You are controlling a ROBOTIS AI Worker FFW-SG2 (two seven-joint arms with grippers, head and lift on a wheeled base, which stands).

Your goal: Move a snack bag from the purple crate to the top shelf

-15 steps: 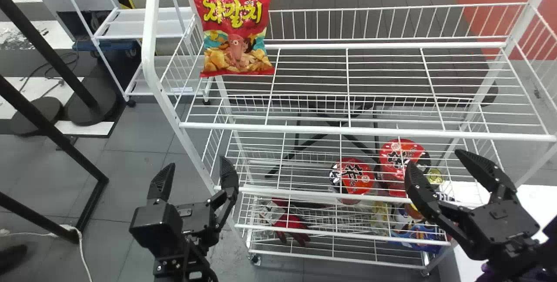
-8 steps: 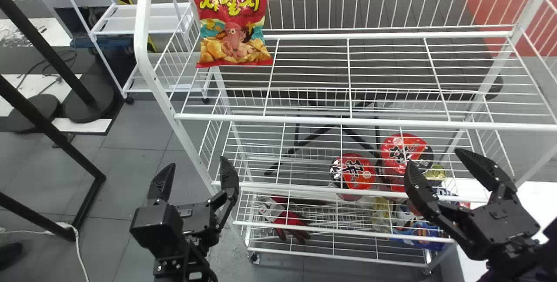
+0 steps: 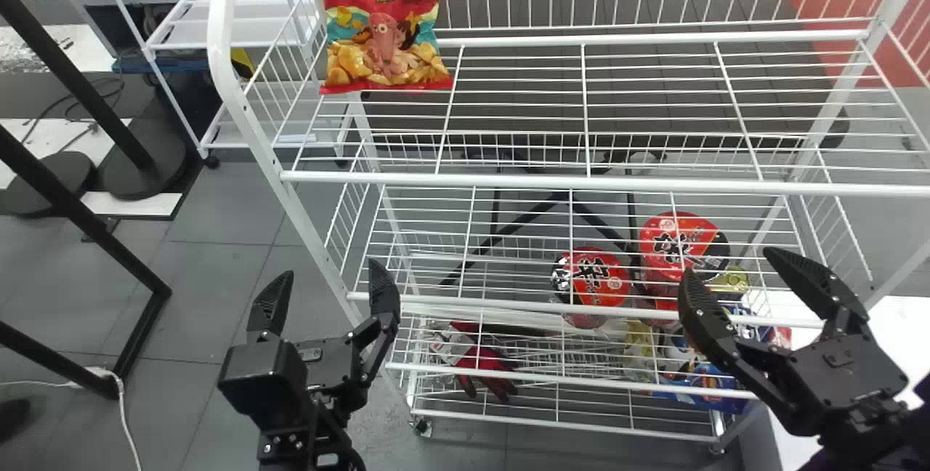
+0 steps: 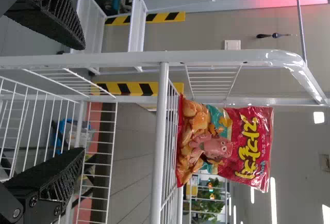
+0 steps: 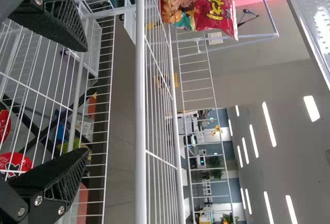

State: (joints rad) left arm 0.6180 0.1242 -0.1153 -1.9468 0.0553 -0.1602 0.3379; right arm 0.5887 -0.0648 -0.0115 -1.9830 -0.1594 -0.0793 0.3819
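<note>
One red plastic snack bag (image 3: 385, 27) and one white wire rack (image 3: 538, 180) have slid up the head view, black left pincer (image 3: 327, 271) and black right pincer (image 3: 728, 264) both spread.

The top shelf (image 3: 508, 181) has lots of room to the right of the snack bag (image 3: 385, 33), and a hand could go in over the low front bar. A wire fence (image 3: 654, 38) runs along the back, and the wire floor stops a hand from going straight down. At the left end, the white post (image 3: 251, 120) and side wires get in the way near the bag. On the shelf below (image 3: 472, 302), a hand could slip in from the front, left of the two red-topped cups (image 3: 592, 278), but the top shelf makes a roof there.
</note>
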